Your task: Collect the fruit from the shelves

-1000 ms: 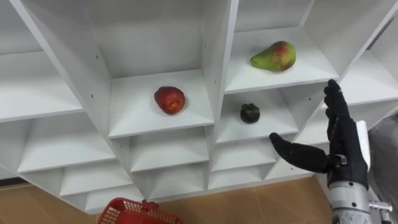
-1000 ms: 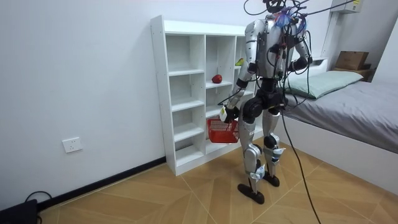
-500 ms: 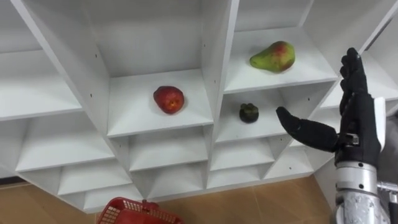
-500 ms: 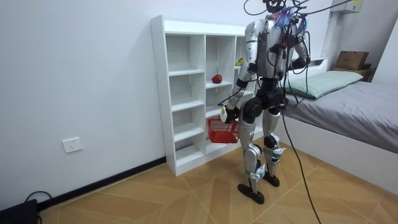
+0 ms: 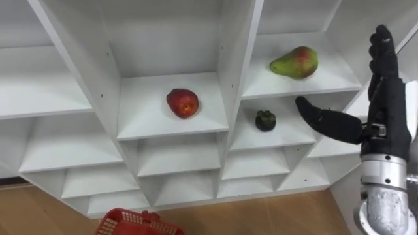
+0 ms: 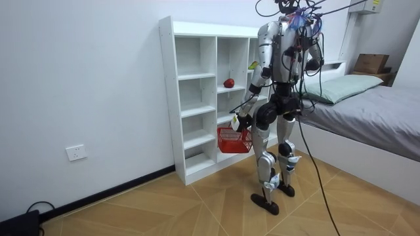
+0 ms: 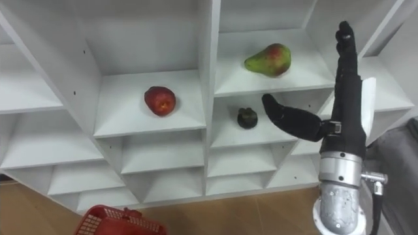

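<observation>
A white shelf unit (image 5: pixel 230 72) holds three fruits. A red apple (image 5: pixel 182 102) lies in the middle compartment. To its right, a green-and-red pear (image 5: pixel 295 62) rests on the upper shelf, with a small dark fruit (image 5: pixel 265 119) on the shelf below. My right hand (image 5: pixel 382 111) is raised in front of the right column, open, fingers straight up and thumb pointing toward the dark fruit; it touches nothing. A red basket (image 5: pixel 130 223) hangs low on the left, and in the room view my left hand (image 6: pixel 240 121) holds it by the handle.
I stand facing the shelf unit (image 6: pixel 197 98) on a wooden floor. A bed (image 6: pixel 367 111) lies close behind me at the room view's right. The other compartments hold nothing.
My right hand has risen from beside the lower shelf to the level of the pear, thumb now higher. The view has shifted slightly. The fruits have not moved.
</observation>
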Controlling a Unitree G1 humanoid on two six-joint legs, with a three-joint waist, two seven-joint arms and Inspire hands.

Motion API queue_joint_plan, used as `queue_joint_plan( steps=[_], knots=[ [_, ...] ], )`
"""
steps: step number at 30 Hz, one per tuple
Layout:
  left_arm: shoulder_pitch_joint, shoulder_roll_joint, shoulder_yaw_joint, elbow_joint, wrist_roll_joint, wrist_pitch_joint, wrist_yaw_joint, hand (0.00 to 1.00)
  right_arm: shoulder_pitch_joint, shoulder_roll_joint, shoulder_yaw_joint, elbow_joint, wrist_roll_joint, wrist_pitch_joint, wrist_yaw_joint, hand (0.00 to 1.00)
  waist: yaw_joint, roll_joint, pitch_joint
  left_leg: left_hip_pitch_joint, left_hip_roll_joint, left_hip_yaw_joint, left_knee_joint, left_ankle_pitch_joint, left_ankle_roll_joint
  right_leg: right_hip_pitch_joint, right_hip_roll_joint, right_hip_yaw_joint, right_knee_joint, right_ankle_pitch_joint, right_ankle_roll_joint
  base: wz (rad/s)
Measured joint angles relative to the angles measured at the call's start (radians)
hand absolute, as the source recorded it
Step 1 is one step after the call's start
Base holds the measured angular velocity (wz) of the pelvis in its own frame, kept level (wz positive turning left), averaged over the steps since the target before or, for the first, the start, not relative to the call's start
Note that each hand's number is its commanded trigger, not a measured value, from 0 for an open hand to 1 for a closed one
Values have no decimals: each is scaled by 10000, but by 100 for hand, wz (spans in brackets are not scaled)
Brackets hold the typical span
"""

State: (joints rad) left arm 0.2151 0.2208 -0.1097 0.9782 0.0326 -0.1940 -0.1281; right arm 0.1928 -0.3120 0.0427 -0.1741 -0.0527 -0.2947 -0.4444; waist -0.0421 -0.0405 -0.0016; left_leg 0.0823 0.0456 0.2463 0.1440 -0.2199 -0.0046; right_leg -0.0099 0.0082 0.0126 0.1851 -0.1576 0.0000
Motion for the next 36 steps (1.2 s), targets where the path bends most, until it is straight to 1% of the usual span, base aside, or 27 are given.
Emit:
queue_joint_plan(
  steps=[2,5,8,12,14,17,19,24,26,29,36],
  knots=[
    [-13,-1,0,4,1,0,117,100,-92,-73,-15,0,-3,-65,15,0,16,-34,15,20,8,-18,6,0,0,38,-27,-221,-4,4,-6,5],
    [-36,1,4,1,6,0,145,100,-101,-77,-43,0,-334,-99,160,0,66,-67,42,17,8,-19,8,0,0,38,-55,-392,-3,5,-8,0],
    [-54,-2,86,-6,18,30,123,100,-175,-79,-179,9,-593,-96,477,0,101,-118,67,4,8,-36,11,1,1,31,-68,-448,9,8,-12,0],
    [-50,0,288,-9,61,225,98,100,-203,-97,-434,9,-722,-80,848,0,147,-170,58,-3,8,-56,39,2,1,47,-72,-451,14,10,-15,0],
    [-49,2,348,-10,102,265,81,100,-369,-120,-693,8,-679,2,1123,0,157,-192,62,-13,-1,-103,65,2,2,36,-83,-465,10,11,-14,0],
    [-47,5,391,-19,187,309,40,100,-743,-155,-995,9,-615,67,1205,0,174,-206,63,-6,-4,-176,65,2,2,70,-79,-495,-22,11,-13,4],
    [-26,5,443,-64,209,335,-9,100,-779,-157,-1086,21,-609,78,1201,0,166,-204,65,-17,-16,-297,65,2,2,76,-78,-517,-47,11,-13,2],
    [-16,3,560,-173,448,360,-119,100,-879,-167,-1086,75,-579,136,1451,0,187,-204,64,-35,-16,-440,65,2,2,137,-73,-578,-146,26,-27,4],
    [-59,4,607,-169,489,374,-118,100,-1129,-206,-1088,406,-428,130,1649,0,152,-217,57,-46,-22,-593,65,2,2,160,-84,-700,-149,27,-27,9],
    [-61,3,650,-169,501,374,-120,100,-1381,-372,-1101,984,-300,160,1849,0,174,-229,51,-52,-22,-633,65,2,1,190,-86,-744,-152,27,-28,5],
    [-44,2,763,-168,665,374,-114,100,-1657,-389,-1329,1471,-84,167,2266,0,164,-223,55,-90,-22,-732,80,3,0,207,-101,-842,-155,28,-30,3]
  ],
)
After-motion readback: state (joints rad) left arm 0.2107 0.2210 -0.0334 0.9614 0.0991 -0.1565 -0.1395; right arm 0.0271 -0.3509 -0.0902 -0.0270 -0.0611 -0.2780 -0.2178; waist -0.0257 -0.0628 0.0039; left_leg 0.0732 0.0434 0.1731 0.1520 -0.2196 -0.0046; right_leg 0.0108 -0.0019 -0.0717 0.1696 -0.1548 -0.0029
